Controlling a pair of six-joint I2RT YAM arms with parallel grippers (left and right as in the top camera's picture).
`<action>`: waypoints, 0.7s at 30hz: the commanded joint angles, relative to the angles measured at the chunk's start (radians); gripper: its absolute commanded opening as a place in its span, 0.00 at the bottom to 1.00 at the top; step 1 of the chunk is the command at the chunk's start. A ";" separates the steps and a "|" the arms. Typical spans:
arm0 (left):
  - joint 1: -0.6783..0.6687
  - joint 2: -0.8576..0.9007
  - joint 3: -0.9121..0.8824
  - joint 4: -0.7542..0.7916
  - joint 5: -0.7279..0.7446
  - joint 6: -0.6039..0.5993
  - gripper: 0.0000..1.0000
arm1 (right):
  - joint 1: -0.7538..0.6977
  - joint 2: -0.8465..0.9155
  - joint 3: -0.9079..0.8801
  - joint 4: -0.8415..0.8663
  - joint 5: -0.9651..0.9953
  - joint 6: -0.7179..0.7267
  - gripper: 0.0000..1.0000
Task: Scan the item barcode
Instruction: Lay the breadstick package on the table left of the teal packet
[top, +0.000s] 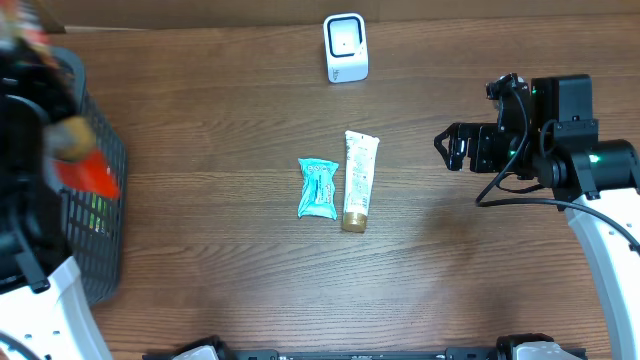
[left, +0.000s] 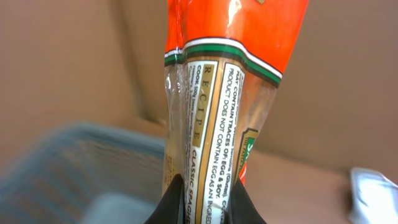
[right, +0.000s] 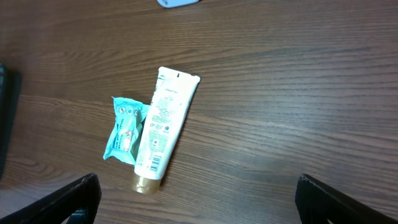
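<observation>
Wood-grain table (top: 220, 90) from overhead, with a white scanner (top: 346, 47) at top centre. It stands well apart from everything else, presumably so an item can be brought in front of it unobstructed. A dark mesh basket (top: 105, 200) at the left edge holds the stock of items.

**Left gripper** (left: 205, 200): in the left wrist view the two dark fingers are pressed together on the lower end of an orange-and-clear pasta pack (left: 230, 62). The pack rises up the middle of the frame above the blurred grey basket at lower left. Holding it by one end probably leaves the printed faces free for reading. The face turned to this camera carries recipe and allergen text, and no barcode shows on it. An orange blur over the basket in the overhead view is probably the same pack, far from the scanner.

**Right gripper** (top: 450, 148): at right of centre, fingers spread wide and holding nothing. Its wrist view looks down on a white tube (top: 358, 181) and a teal packet (top: 318, 188), which lie side by side and a narrow gap apart at the middle of the table. Both appear to have been laid out apart from the basket.

**Stage (judged):** early. The pack must be carried to the scanner and turned until its barcode faces the window.
</observation>
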 joint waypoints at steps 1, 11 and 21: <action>-0.117 0.051 -0.015 -0.069 0.155 -0.110 0.04 | 0.004 -0.002 0.022 -0.008 -0.006 -0.001 1.00; -0.346 0.367 -0.277 -0.220 0.131 -0.230 0.04 | 0.004 -0.002 0.022 -0.008 -0.006 -0.001 1.00; -0.459 0.668 -0.445 0.030 0.215 -0.314 0.04 | 0.004 -0.002 0.023 -0.008 -0.005 -0.002 1.00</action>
